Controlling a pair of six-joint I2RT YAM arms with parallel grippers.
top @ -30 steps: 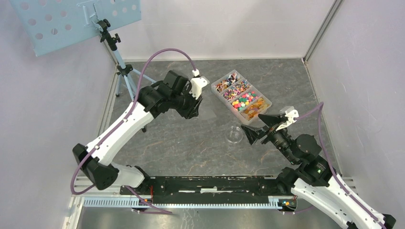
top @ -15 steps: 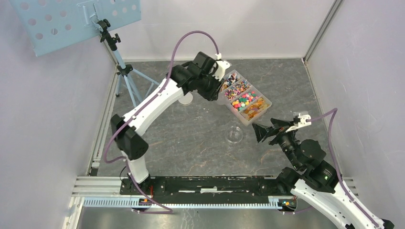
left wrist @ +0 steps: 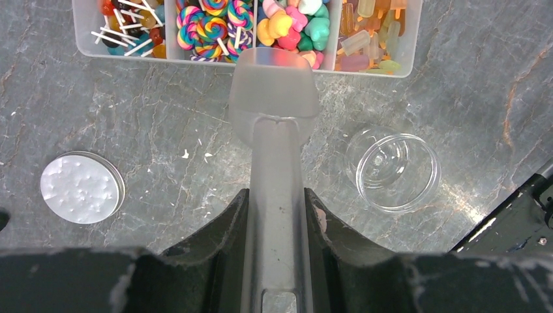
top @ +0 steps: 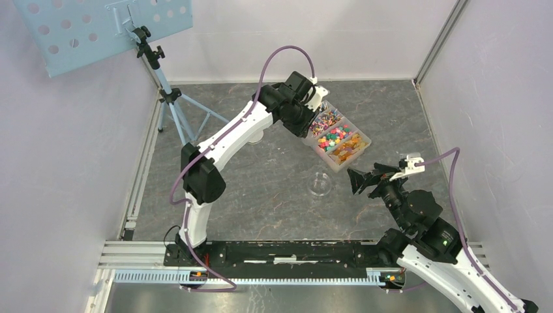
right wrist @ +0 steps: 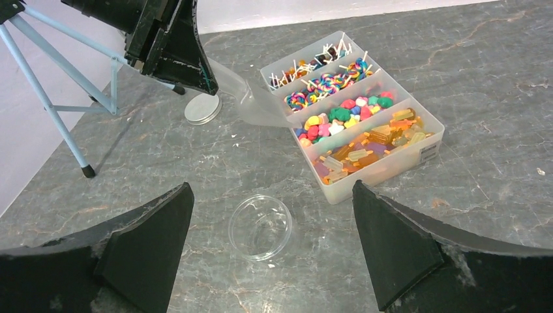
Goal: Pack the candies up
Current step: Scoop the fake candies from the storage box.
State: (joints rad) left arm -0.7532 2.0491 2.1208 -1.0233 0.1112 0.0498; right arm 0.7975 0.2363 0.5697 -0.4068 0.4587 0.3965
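Note:
The candies (top: 333, 134) lie sorted in a clear divided tray (top: 360, 150) at the back right. They also show in the left wrist view (left wrist: 290, 23) and the right wrist view (right wrist: 345, 114). My left gripper (left wrist: 275, 193) is shut on the handle of a translucent scoop (left wrist: 274, 98). The scoop's bowl reaches the tray's near edge, by the swirl and gummy compartments. In the top view the left gripper (top: 305, 121) is at the tray's left end. My right gripper (right wrist: 272, 184) is open and empty, above and just short of a clear empty round jar (right wrist: 260, 227).
The jar (top: 319, 184) stands in front of the tray (left wrist: 375, 64). A grey round lid disc (left wrist: 81, 188) lies left of the scoop, also in the right wrist view (right wrist: 203, 109). A tripod (top: 171, 98) with a blue perforated plate (top: 98, 26) stands at the back left.
My left arm has swung right and stretched out, carrying the scoop to the tray. My right gripper has drawn back a little to the right of the jar.

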